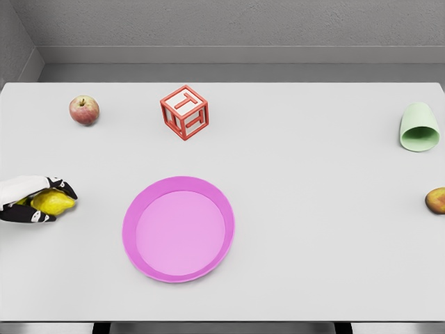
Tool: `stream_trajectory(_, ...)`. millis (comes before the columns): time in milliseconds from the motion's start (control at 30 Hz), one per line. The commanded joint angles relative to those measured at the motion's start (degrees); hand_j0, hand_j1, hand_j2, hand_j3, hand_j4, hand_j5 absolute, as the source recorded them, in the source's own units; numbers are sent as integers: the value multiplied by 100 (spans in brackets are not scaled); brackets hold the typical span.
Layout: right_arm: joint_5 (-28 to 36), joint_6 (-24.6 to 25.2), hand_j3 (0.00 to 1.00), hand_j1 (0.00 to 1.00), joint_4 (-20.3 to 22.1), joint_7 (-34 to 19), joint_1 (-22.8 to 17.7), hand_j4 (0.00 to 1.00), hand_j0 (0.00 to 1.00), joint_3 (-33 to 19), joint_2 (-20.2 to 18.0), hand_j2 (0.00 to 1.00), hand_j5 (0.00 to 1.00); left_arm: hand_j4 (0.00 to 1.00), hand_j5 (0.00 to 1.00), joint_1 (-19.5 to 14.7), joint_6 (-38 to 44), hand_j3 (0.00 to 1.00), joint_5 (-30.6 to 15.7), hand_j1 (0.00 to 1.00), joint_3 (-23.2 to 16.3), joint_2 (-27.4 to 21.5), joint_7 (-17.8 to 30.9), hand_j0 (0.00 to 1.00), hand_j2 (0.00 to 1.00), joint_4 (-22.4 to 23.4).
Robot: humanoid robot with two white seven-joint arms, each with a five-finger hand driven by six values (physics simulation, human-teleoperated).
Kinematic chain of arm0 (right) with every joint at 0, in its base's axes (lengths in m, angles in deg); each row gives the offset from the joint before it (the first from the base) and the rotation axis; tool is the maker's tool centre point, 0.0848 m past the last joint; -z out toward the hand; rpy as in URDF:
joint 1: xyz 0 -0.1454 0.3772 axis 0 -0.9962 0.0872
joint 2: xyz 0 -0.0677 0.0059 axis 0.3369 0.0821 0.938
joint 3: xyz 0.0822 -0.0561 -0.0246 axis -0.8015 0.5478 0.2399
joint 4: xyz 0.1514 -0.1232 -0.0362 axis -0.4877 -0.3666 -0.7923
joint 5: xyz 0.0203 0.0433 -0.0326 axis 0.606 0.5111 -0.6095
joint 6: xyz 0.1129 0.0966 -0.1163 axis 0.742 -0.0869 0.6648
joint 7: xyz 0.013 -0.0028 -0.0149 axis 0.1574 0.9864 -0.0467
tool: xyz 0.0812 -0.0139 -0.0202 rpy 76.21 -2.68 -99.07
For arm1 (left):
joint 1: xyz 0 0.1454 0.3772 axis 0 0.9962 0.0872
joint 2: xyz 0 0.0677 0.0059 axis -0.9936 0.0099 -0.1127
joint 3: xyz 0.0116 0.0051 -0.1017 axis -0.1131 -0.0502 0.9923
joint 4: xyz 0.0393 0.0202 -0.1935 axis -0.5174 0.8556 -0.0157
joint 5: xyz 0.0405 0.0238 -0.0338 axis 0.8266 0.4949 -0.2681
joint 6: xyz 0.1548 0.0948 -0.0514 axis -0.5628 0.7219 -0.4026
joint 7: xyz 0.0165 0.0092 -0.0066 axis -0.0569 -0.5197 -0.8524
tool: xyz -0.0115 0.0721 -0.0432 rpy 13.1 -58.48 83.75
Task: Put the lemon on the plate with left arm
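Grey wall is running behind a white table (pixel 313 229), w/ grey floor showing past the far edge. We're reaching in from the left edge w/ our left hand (pixel 31 200), fingers curling around the lemon (pixel 51 202), gripping it just above or on the table, can't tell which. The lemon is sitting well left of the plate (pixel 139 240), not on it. The pink plate is lying flat near the front, centre-left. An apple (pixel 84 110) is resting far left, a red cube (pixel 185 112) beside it to the right, a green cup (pixel 419 127) lying on its side far right, and another fruit (pixel 436 200) peeking in at the right edge.
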Motion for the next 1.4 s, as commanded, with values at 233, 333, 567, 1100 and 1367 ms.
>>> stream_trajectory(233, 2, 0, 100, 100, 1, -1, 0, 100, 100, 4, 0, 100, 100, 55, 55, -9, 1, 55, -28, 55, 62, -18, -2, 55, 55, -111)
stream_trajectory(333, 2, 0, 100, 100, 1, -1, 0, 100, 100, -5, 0, 100, 100, 55, 55, -9, 1, 55, -28, 55, 62, -18, -2, 55, 55, -120)
stream_trajectory(567, 2, 0, 100, 100, 1, 0, 0, 100, 100, -5, 0, 100, 100, 55, 55, -18, 1, 55, -28, 55, 80, -27, -2, 55, 55, -199)
stream_trajectory(1100, 2, 0, 100, 100, 1, -1, 0, 100, 100, -5, 0, 100, 100, 53, 53, -35, -7, 53, -37, 53, 150, -44, -2, 53, 53, -418)
stream_trajectory(1367, 2, 0, 100, 100, 1, -1, 0, 100, 100, 4, 0, 100, 100, 52, 52, -88, -16, 52, -37, 52, 150, -53, -2, 52, 52, -585)
